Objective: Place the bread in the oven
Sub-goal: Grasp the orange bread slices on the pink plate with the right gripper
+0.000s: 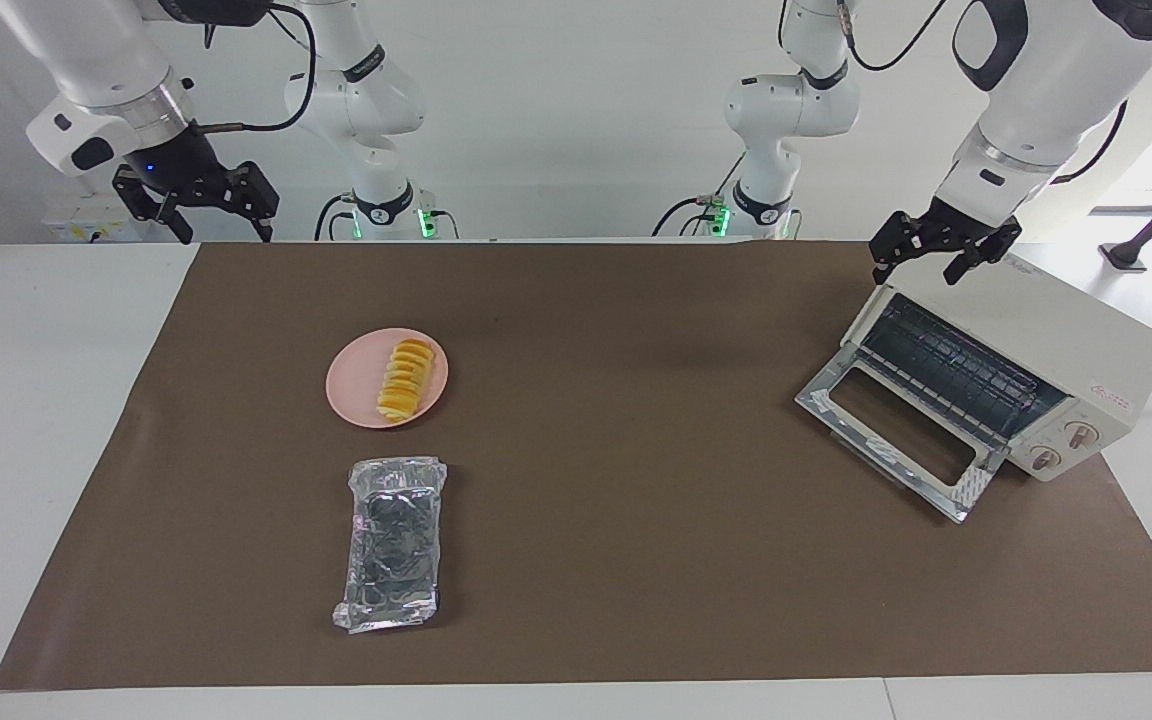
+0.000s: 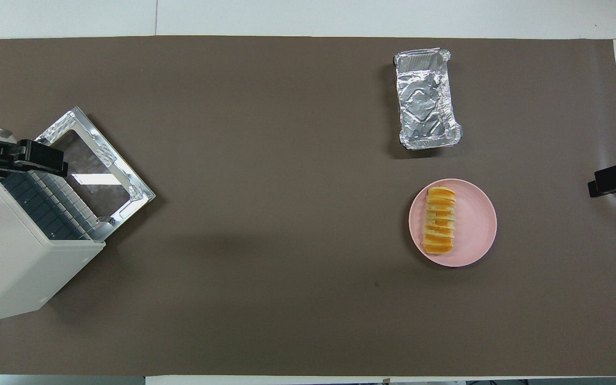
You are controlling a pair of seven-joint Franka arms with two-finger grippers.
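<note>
the ridged loaf of small yellow slices with orange-brown crusts (image 1: pixel 405 380) lies on the round pink plate (image 1: pixel 351 385), well apart from the open cream-white toaster oven (image 1: pixel 1056 350). it looks light, soft and liable to separate, so gripping across its middle seems safest. the right gripper (image 1: pixel 198 215) hangs spread and empty; the left gripper (image 1: pixel 936 262), also spread, hovers over the oven.
</note>
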